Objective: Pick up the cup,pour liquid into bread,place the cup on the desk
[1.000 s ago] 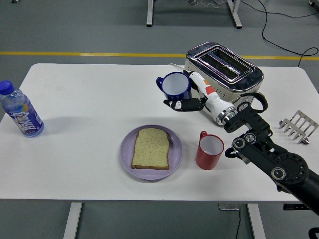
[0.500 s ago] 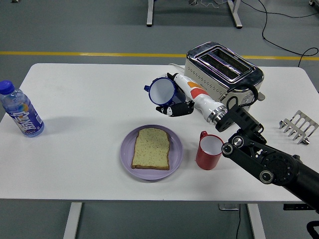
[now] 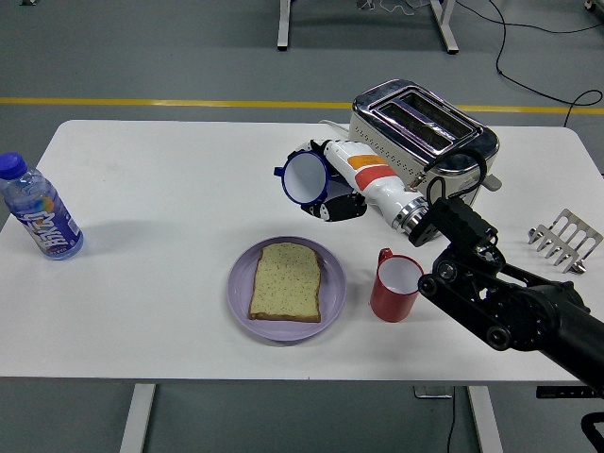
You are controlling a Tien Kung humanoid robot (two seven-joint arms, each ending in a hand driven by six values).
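My right hand is shut on a blue cup with a white inside. The cup is held in the air and tipped onto its side, mouth facing toward me and the left, above the far edge of the plate. A slice of bread lies flat on a purple plate at the table's middle front. I see no liquid leaving the cup. The right arm reaches in from the lower right. My left arm is out of sight.
A red mug stands upright right of the plate, just under my forearm. A chrome toaster sits behind the hand. A water bottle stands at the left edge. A metal toast rack is at the far right.
The right hand has carried the cup leftward and rolled it from upright to lying on its side, mouth now turned toward the plate side.
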